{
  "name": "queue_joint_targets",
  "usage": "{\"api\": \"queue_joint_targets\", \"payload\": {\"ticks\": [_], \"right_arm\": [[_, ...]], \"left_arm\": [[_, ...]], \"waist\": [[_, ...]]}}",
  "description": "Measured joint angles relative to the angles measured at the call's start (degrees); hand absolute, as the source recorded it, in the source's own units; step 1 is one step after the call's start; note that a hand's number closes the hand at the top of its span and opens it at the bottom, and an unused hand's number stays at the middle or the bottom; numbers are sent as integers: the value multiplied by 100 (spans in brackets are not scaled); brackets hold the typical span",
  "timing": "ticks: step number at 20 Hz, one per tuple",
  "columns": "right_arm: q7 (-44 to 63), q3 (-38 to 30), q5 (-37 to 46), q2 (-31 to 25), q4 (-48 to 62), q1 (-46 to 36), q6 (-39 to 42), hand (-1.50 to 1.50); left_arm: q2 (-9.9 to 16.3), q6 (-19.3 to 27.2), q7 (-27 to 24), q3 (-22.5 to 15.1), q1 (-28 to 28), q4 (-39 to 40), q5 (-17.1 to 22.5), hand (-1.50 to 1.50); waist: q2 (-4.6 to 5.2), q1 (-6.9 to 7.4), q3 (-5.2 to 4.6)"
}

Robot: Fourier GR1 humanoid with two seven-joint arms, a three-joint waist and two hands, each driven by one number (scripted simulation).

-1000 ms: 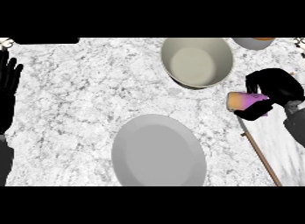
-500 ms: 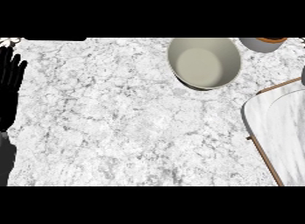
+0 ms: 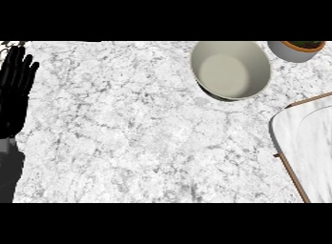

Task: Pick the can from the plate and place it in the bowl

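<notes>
Our left hand (image 3: 10,97) rests at the left edge of the head view, fingers straight and pointing up, released and holding nothing, with its grey forearm (image 3: 1,171) running down to the lower left corner. Of our right hand we see nothing at all; it shows nowhere in this view.

On the speckled white counter (image 3: 133,128) we find the bowl (image 3: 231,70), pale and round, standing near the upper edge and right of centre. Its inside is bare as far as we can see, and a dark shadow lies under its lower left rim. Just to its right, at the top edge, stands a small grey pot (image 3: 295,50) with a brown rim (only partly in view, so we cannot say what it holds). It stands apart from the bowl, not touching it.

At the right edge lies a marbled white board (image 3: 313,143) with a rounded corner and a thin wooden trim along its left side and top. It is cut off by the frame.

We cannot see the can anywhere, nor the plate: neither one shows on the counter in this view, so we cannot tell where the can is.
</notes>
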Motion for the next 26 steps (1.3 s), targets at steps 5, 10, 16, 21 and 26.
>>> {"api": "queue_joint_targets", "payload": {"ticks": [5, 10, 16, 21, 26], "right_arm": [[184, 68, -43, 205, 373, -659, 455, 150], [503, 226, 40, 533, 604, -1316, 775, 150], [894, 559, 316, 1282, 717, -1893, 895, 150], [1066, 779, 545, 2014, 832, -2065, 853, 150], [1164, 900, 778, 2685, 1040, -2109, 702, 150]], "left_arm": [[-34, -1, -75, -27, -69, 143, -55, 0], [25, -35, 35, 12, -151, 200, -29, 0], [-26, -9, -118, 26, -49, 279, -100, 0], [-48, 56, -92, 57, -43, 262, -133, 0], [6, -2, -60, 130, -55, 305, -100, 0]], "waist": [[-22, 13, -14], [-49, -14, -21], [-77, -75, -28], [-101, -153, -28], [-112, -206, -28]]}}
